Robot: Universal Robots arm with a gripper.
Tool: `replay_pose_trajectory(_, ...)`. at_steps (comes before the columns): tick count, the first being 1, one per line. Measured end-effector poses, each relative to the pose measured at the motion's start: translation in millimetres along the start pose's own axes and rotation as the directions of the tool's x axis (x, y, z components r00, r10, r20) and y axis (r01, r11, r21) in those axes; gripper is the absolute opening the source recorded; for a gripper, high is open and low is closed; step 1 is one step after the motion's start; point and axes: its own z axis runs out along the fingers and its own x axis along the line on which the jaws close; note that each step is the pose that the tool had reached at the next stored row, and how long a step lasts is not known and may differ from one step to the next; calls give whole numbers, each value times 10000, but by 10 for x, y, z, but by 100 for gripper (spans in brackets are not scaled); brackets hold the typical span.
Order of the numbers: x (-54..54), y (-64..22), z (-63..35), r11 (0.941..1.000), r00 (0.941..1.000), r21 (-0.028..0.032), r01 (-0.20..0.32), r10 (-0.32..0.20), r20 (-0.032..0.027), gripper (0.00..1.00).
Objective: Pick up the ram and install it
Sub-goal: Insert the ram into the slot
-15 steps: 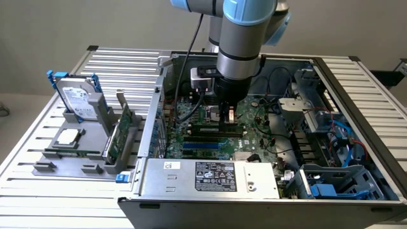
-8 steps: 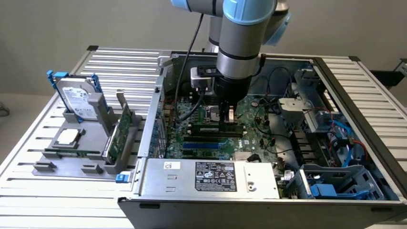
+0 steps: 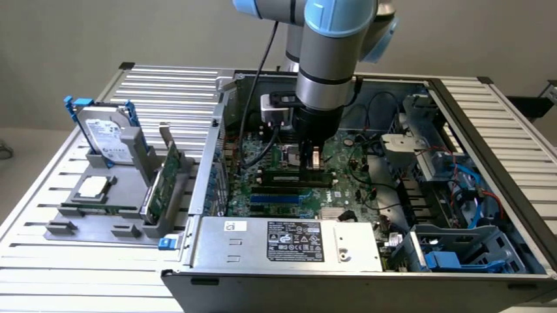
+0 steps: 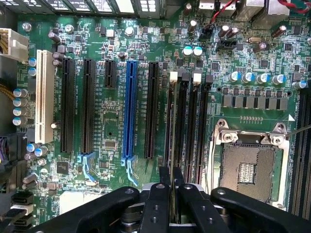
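Observation:
My gripper [image 3: 311,162] is down inside the open computer case, over the green motherboard [image 3: 348,189]. It is shut on the ram [image 3: 296,176], a long thin stick held edge-down and lying along the memory slots. In the wrist view the ram [image 4: 170,131] shows edge-on as a thin line running from between my black fingers [image 4: 158,199] up to the white slot clips [image 4: 173,76]. It lines up with the memory slots [image 4: 192,126]. Whether it is seated in a slot I cannot tell.
An empty processor socket [image 4: 248,167] lies beside the memory slots, with black and blue expansion slots [image 4: 129,111] on their other side. The power supply [image 3: 287,240] fills the left part of the case front in the exterior view. Outside, at the exterior view's left, a grey fixture [image 3: 96,218] holds a hard drive [image 3: 109,134], an expansion card [image 3: 165,182] and a silver processor [image 3: 93,188].

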Motion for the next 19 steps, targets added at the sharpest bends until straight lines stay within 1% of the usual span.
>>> replay_pose_trajectory(4,0,0,2,10000,10000,1,0,0,1,14)
replay_pose_trajectory(6,-1,1,2,10000,10000,-1,-1,1,3,15)
replay_pose_trajectory(7,-1,1,2,10000,10000,1,-2,2,3,21)
replay_pose_trajectory(8,-1,3,-5,10000,10000,1,-4,4,3,21)
replay_pose_trajectory(10,1,7,-43,10000,10000,0,-5,5,2,33)
replay_pose_trajectory(11,2,9,-65,10000,10000,-5,-5,5,3,33)
replay_pose_trajectory(13,3,12,-114,10000,10000,-18,-6,6,3,45)
replay_pose_trajectory(17,6,32,-226,10000,10000,-37,-9,9,12,45)
replay_pose_trajectory(19,8,50,-281,10000,10000,-46,-15,15,37,45)
